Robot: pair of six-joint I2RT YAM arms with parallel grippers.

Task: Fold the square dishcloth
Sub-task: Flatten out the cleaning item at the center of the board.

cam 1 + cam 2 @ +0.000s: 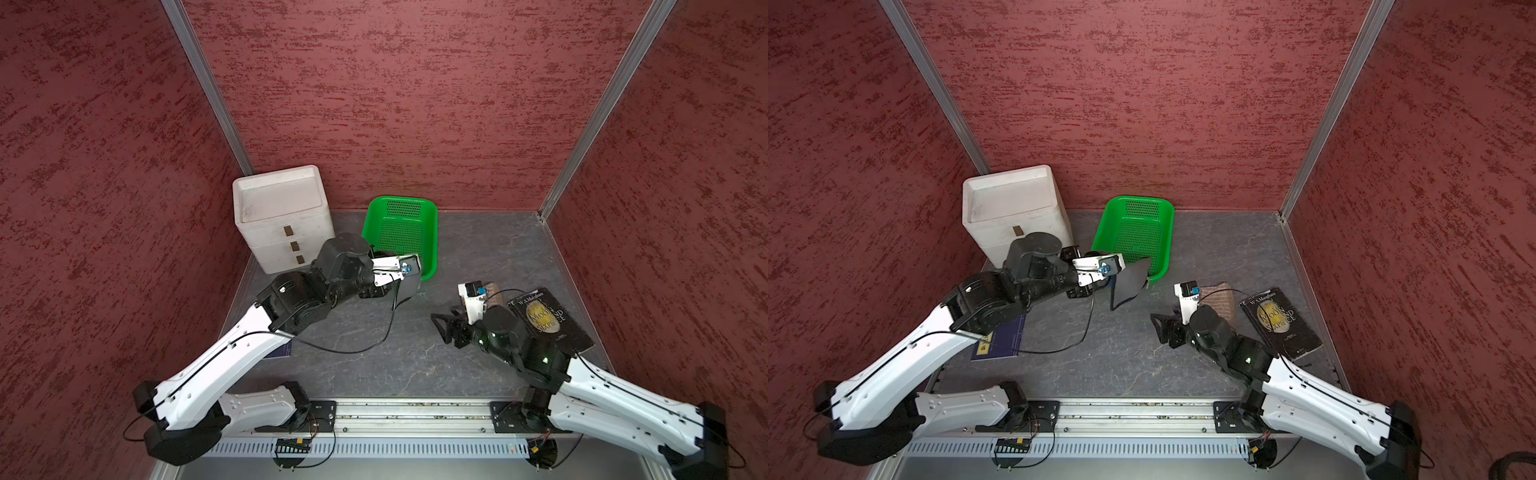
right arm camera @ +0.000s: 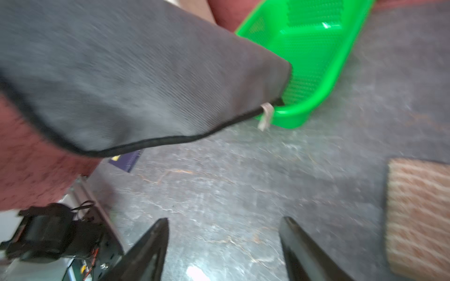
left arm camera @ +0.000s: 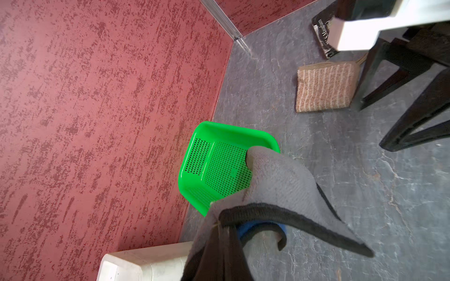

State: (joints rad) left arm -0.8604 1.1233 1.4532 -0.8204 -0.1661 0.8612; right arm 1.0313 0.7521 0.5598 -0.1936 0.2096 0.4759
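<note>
The square dishcloth (image 1: 405,286) is grey with a black hem. It hangs in the air in front of the green basket (image 1: 430,232), seen in both top views (image 1: 1131,284). My left gripper (image 3: 225,225) is shut on its hemmed edge, and the cloth (image 3: 280,185) drapes over the fingers. In the right wrist view the cloth (image 2: 146,85) hangs ahead, with a small white tag at one corner. My right gripper (image 2: 225,220) is open and empty. It hovers over bare table to the right of the cloth (image 1: 440,324), apart from it.
A white drawer unit (image 1: 282,216) stands at the back left beside the basket. A folded brown striped cloth (image 1: 1219,301) and a black book (image 1: 552,320) lie on the right. A blue notebook (image 1: 1003,340) lies under the left arm.
</note>
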